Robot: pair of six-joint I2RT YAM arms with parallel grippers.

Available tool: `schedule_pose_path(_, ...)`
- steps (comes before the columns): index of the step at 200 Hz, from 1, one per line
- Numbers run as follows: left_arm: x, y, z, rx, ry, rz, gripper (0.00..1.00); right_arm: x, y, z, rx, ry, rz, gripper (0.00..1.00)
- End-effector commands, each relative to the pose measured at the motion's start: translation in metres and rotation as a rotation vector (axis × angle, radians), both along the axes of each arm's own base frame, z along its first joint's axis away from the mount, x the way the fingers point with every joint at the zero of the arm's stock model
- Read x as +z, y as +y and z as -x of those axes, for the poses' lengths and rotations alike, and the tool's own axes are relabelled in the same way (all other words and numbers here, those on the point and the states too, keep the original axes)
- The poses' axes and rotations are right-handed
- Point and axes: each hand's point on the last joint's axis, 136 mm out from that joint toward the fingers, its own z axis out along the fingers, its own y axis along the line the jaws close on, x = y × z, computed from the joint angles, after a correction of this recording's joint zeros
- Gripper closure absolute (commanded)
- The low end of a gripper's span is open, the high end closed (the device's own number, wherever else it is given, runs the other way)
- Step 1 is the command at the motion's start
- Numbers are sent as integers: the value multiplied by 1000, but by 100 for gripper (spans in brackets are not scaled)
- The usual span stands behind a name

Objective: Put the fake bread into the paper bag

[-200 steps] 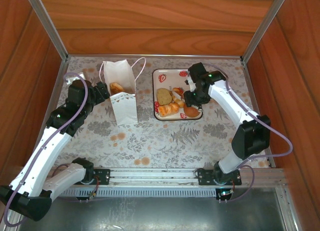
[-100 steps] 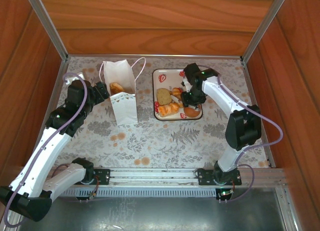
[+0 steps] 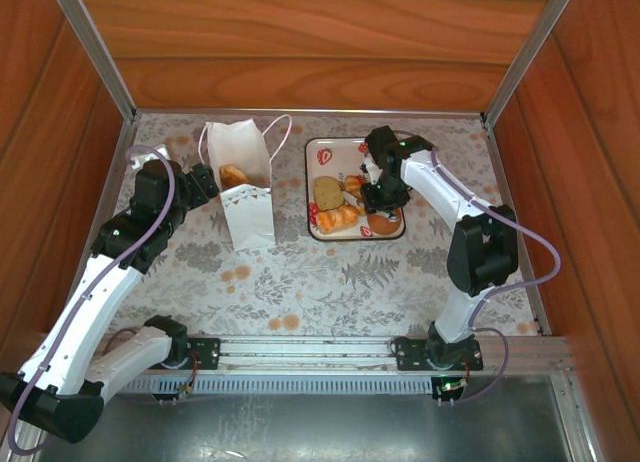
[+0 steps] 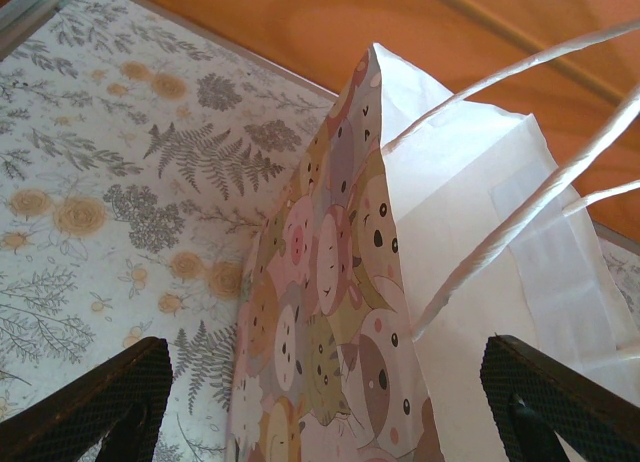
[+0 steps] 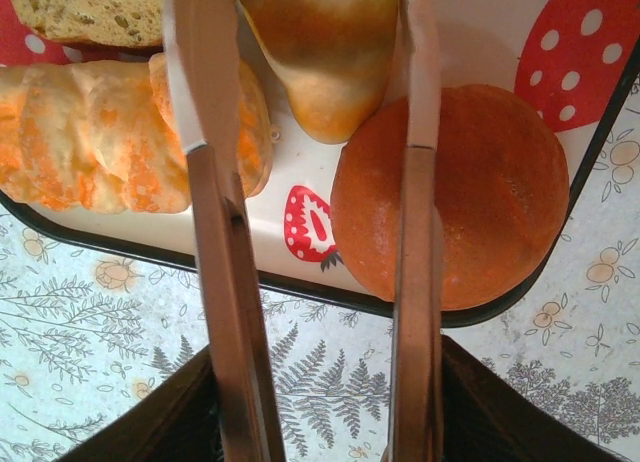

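The white paper bag (image 3: 248,187) stands upright at the back left, and an orange pastry (image 3: 233,173) lies inside it. My left gripper (image 3: 205,178) sits open at the bag's left side; in the left wrist view its fingers straddle the patterned edge of the bag (image 4: 400,312). My right gripper (image 3: 381,188) hovers over the tray (image 3: 325,154), shut on thin metal tongs (image 5: 215,232). The tong arms stand apart on either side of a golden roll (image 5: 325,52). A croissant (image 5: 100,132), a round brown bun (image 5: 470,197) and a brown slice (image 5: 90,12) lie around it.
The strawberry-printed tray has a dark raised rim (image 5: 300,290) just below the tong tips. The bag's cord handles (image 4: 520,212) arch up on its left and right sides. Wooden walls (image 3: 320,52) close in the back and both sides of the floral tabletop (image 3: 330,282).
The right arm has barely moved sideways, lowering the tongs a little over the pastries. The left arm and the bag have stayed put.
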Motion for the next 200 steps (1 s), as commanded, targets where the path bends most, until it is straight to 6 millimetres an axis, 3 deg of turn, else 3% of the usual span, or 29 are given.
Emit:
schedule_pose_path(1, 1, 3, -3, 7, -8, -15, 15, 3, -2, -2, -3, 10, -6, 51)
schedule_pose_path(88, 0, 2, -3, 4, -5, -15, 15, -5, -3, 2, 0, 50, 4, 56)
schedule_pose_path(135, 0, 1, -2, -3, -8, -10, 15, 11, -5, 0, -1, 6, 0, 62)
schedule_pose_path(200, 3, -5, -1, -33, -9, 21, 15, 37, -9, 0, -10, -71, -10, 62)
